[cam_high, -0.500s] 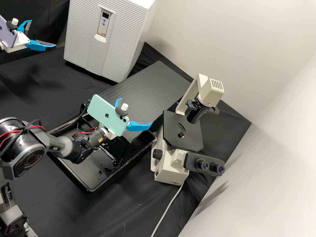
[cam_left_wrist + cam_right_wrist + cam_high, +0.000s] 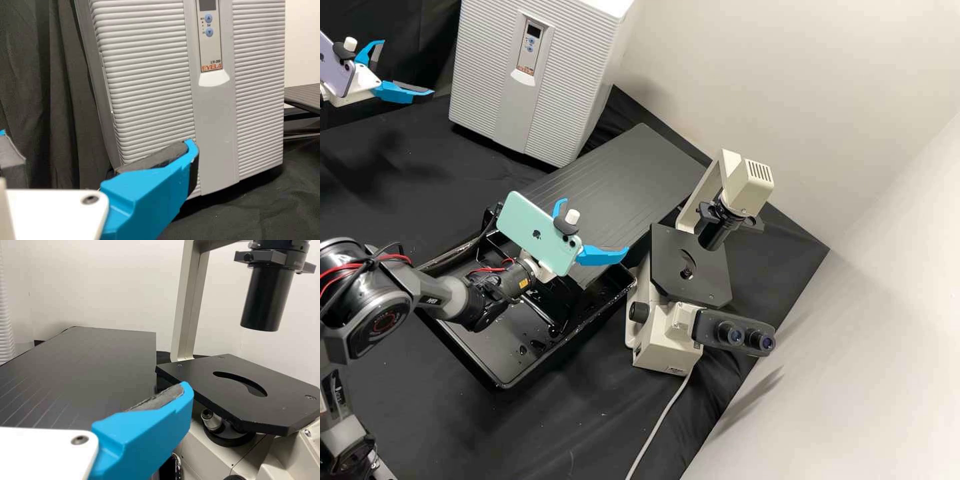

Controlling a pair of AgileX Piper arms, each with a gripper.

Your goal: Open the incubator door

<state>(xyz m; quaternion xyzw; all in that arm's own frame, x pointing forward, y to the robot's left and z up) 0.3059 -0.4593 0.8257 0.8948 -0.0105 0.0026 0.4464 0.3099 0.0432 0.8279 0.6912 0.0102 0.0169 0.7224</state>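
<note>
Nearest, the right tool [image 2: 595, 225] hangs released and empty beside the microscope [image 2: 690, 267]; farther off, the left tool [image 2: 407, 69] is spread too, nothing between its fingers. Beyond stands the incubator [image 2: 603, 73], near the far edge of the cloth-covered counter [image 2: 540, 427], well apart from the corner behind the microscope. Its door [image 2: 480, 67] looks shut. The cabinet is probably heavy enough to stay put; the door should be stiff, its ribbed face rather slippery and poor to pinch. A fingertip hooked behind the side edge nearer the left tool seems the likeliest hold, though I cannot tell the hinge side. The door lies ahead of the left tool, apart from it, and well apart from the right tool.
</note>
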